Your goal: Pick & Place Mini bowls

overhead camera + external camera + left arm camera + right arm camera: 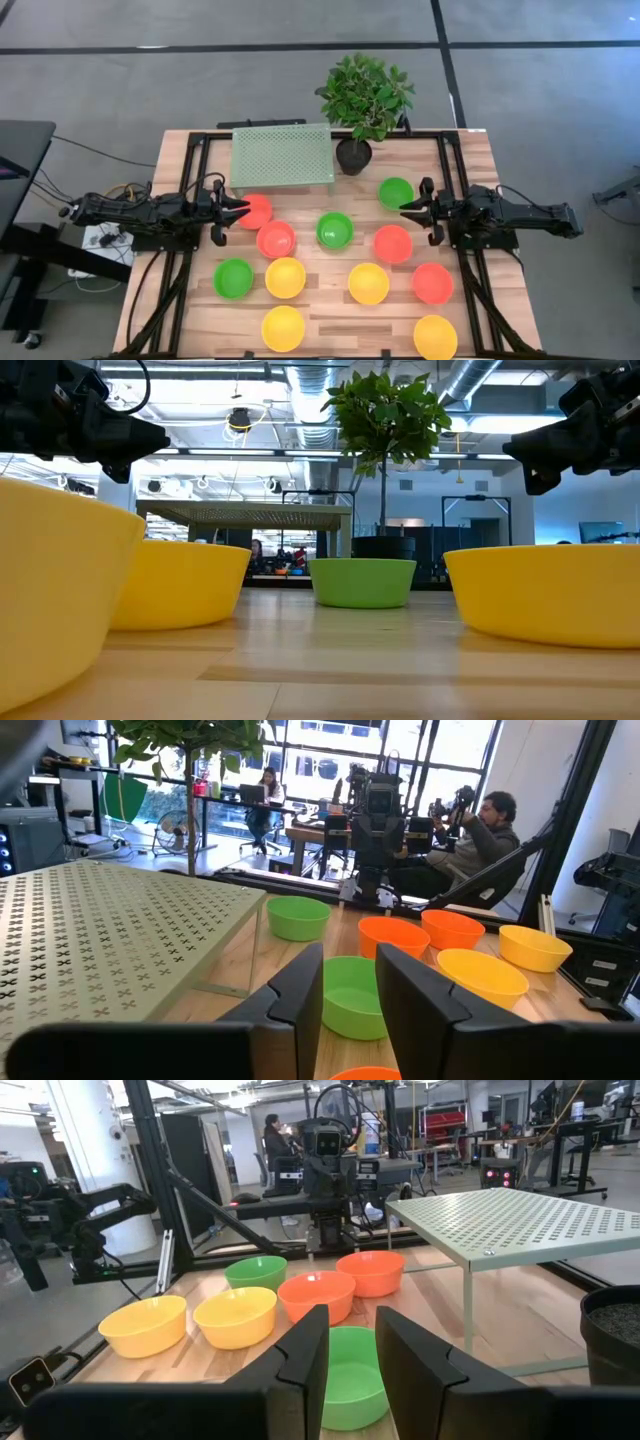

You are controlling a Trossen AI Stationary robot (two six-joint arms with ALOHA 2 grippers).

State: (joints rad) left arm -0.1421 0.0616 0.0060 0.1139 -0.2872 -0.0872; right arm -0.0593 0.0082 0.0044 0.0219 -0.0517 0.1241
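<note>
1. The left gripper [240,208] hangs above the wooden table [330,310] at its left side, over the near edge of a red-orange mini bowl [256,211]; its fingers [300,995] stand apart with a narrow gap and grasp nothing
2. The right gripper [408,208] hangs at the table's right side, just beside a green mini bowl [396,193]; its fingers [303,1355] are likewise parted and grasp nothing
3. 11 mini bowls lie spread over the table: 3 green, 4 red-orange, 4 yellow, all upright and apart from one another or nearly so
4. A pale green perforated shelf [281,155] stands at the far edge, with a potted plant [364,100] just beside it
</note>
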